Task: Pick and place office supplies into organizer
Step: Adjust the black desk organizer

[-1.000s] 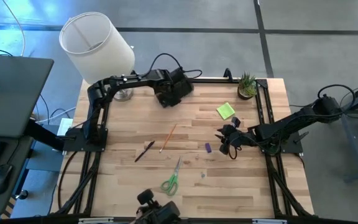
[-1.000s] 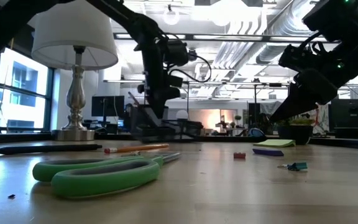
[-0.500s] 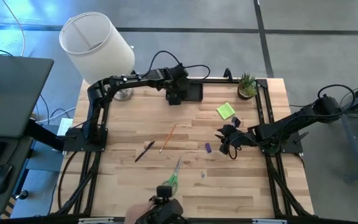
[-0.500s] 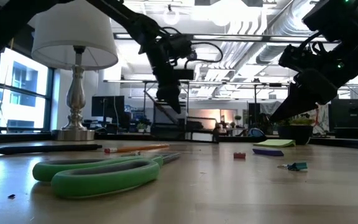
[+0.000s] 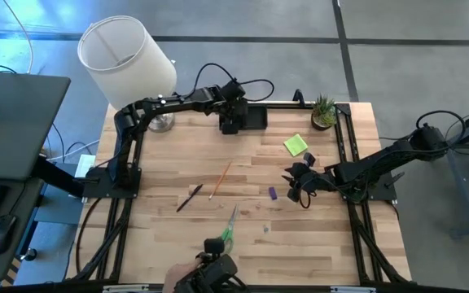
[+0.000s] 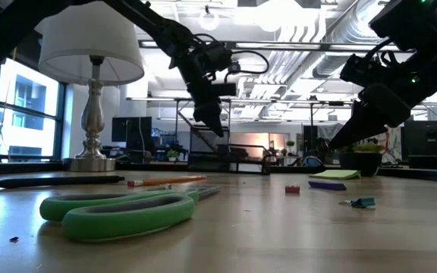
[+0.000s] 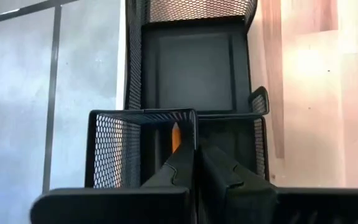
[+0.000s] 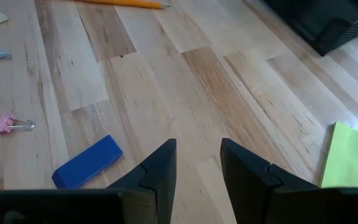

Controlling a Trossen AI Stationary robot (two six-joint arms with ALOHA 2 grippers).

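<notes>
The black mesh organizer (image 5: 253,119) stands at the table's far edge, and an orange pencil (image 7: 175,137) stands in one of its cups. My left gripper (image 5: 230,124) is shut at its cup end. My right gripper (image 5: 300,182) hovers open above the table near the purple block (image 5: 272,194), which looks blue in the right wrist view (image 8: 87,162). Lying flat on the wood are the lime sticky-note pad (image 5: 295,145), a second orange pencil (image 5: 220,181), a dark pen (image 5: 189,197) and the green-handled scissors (image 6: 120,212). My left gripper (image 7: 196,162) comes from above, pointing down, with its shut fingers on either side of the mesh wall (image 7: 195,124) between the organizer's two cups. The fingers hide the place of contact. The organizer sits level on the table.
A white-shaded lamp (image 5: 129,61) stands at the far left corner and a small potted plant (image 5: 324,112) at the far right. A pink binder clip (image 8: 14,124) and another small clip (image 6: 361,202) lie near the block. Bare wood stretches across the table's middle.
My left gripper moved toward the table's right along the far edge, taking the organizer with it. The organizer turned and now sits square against the far edge. In the last half second, the left gripper barely shifted.
</notes>
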